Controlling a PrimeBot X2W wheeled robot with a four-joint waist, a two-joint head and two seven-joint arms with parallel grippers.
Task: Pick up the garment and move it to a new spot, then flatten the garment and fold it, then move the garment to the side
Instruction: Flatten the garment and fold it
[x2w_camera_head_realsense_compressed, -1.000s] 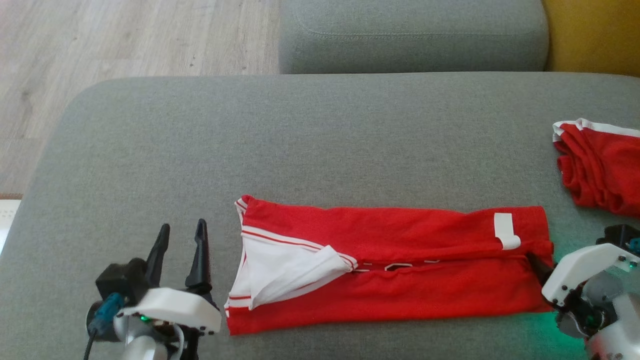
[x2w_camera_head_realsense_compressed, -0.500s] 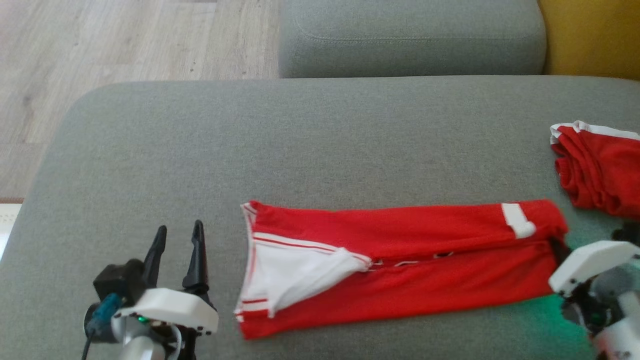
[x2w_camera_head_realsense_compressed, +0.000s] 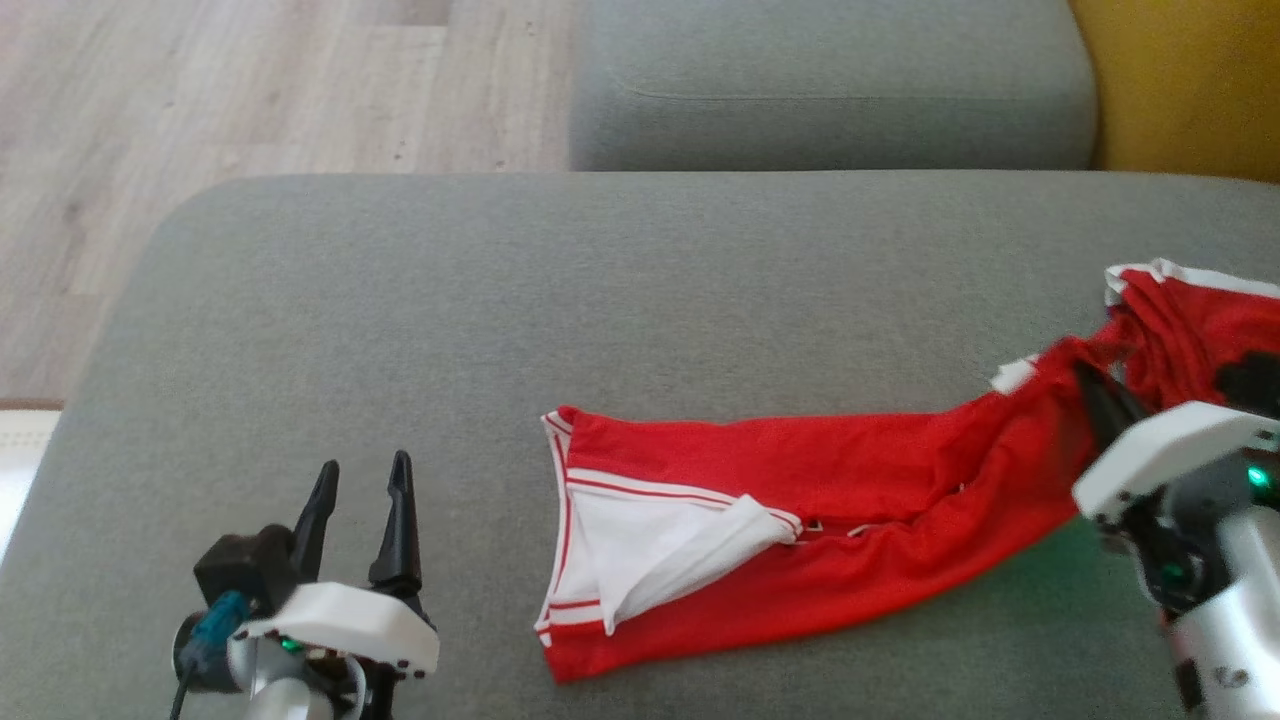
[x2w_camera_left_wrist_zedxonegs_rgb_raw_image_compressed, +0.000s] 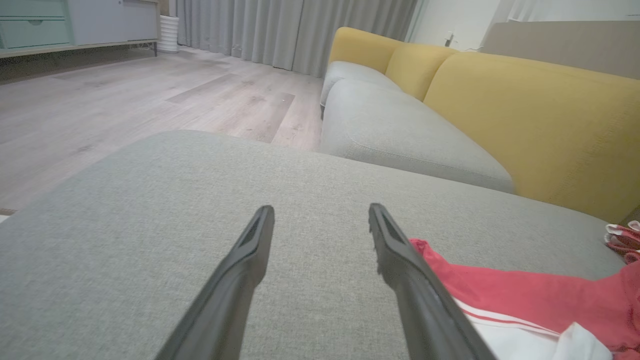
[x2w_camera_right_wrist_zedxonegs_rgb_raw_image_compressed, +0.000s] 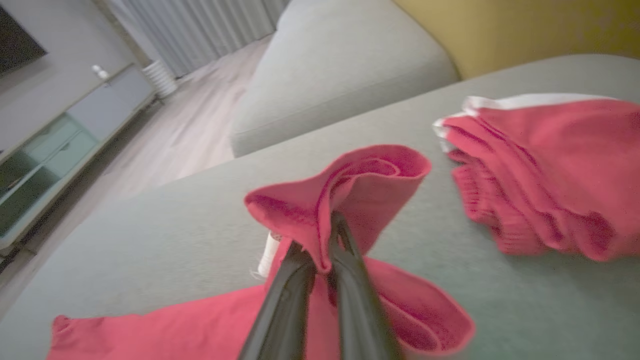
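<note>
The right fingers (x2w_camera_right_wrist_zedxonegs_rgb_raw_image_compressed: 286, 300) are clamped together on one end of the garment (x2w_camera_head_realsense_compressed: 800, 470), lifted at the right of the head view; the rest lies on the cushion (x2w_camera_head_realsense_compressed: 500, 300), lower middle. The pinch is thin, so cloth may slip, or dragging may open the fold and catch the red pile (x2w_camera_head_realsense_compressed: 1180, 310) just beside. The left fingers (x2w_camera_head_realsense_compressed: 400, 520) stand apart, empty.

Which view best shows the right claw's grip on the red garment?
The right wrist view: the right claw is shut on a bunched fold of the garment, close up. The head view shows that end lifted, the grip partly behind the wrist housing. The left wrist view shows the garment's far end lying on the cushion.
</note>
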